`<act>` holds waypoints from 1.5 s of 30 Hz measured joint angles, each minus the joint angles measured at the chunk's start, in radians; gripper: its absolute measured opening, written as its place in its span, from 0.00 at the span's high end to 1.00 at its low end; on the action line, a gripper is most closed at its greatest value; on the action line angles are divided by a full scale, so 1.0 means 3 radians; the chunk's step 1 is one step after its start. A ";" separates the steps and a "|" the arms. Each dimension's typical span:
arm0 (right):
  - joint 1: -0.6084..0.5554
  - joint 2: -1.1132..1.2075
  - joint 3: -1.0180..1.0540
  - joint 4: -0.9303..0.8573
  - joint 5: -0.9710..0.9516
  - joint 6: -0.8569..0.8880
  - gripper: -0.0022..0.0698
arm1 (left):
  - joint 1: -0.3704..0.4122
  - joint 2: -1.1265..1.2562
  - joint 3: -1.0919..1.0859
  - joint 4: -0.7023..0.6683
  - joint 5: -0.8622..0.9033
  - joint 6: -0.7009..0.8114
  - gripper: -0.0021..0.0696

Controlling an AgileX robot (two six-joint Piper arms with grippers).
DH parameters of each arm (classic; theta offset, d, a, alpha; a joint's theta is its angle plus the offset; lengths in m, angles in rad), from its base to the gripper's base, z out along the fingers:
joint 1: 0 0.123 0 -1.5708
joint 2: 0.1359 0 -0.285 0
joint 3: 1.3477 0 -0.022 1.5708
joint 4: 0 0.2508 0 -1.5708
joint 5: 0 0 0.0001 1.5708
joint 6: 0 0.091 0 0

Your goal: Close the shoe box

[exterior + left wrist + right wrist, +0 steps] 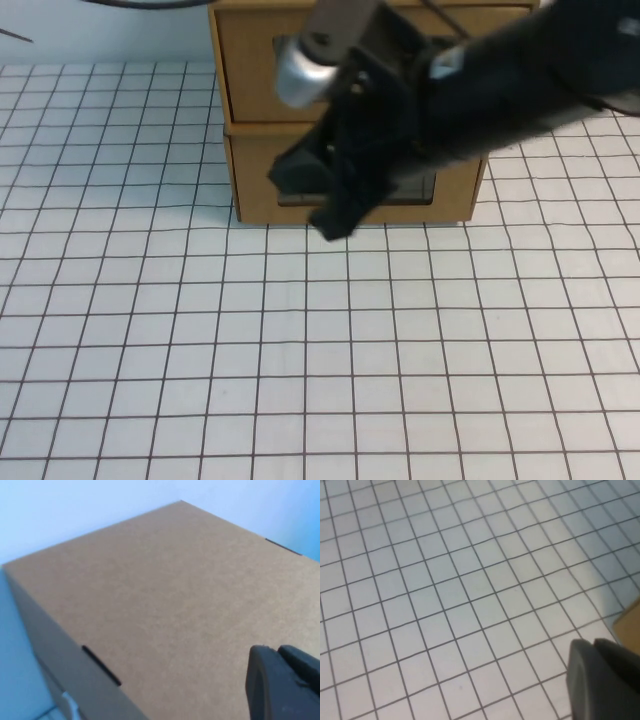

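Two brown cardboard boxes stand stacked at the table's far edge. The lower one is the shoe box (255,180). My right arm hides most of its window (415,188) and its pull tab. My right gripper (335,225) is shut and empty, in front of the shoe box, well above the table. In the right wrist view, this gripper (594,644) hangs over the grid with a sliver of cardboard (629,625) beside it. My left gripper (277,651) is shut and empty, hovering over the upper box's flat top (165,590).
The upper cardboard box (250,70) sits on the shoe box, its front partly hidden by my right arm (500,80). A white table with a grey grid (320,350) stretches in front of the boxes. A pale blue wall stands behind.
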 joint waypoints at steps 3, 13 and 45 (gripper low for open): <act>-0.0022 -0.0518 0.0592 0.0000 -0.0331 0.0034 0.99 | 0.0000 -0.0225 0.0141 0.0233 0.0029 -0.0075 0.97; -0.0292 -0.2183 0.2050 0.0007 -0.0831 0.0327 0.99 | -0.0022 -0.1448 0.1889 0.1105 0.0012 -0.0083 0.97; -0.0992 -0.3661 0.3006 0.0852 -0.0719 0.0097 0.99 | -0.0044 -0.5028 0.7013 0.1088 -0.1565 -0.0460 0.97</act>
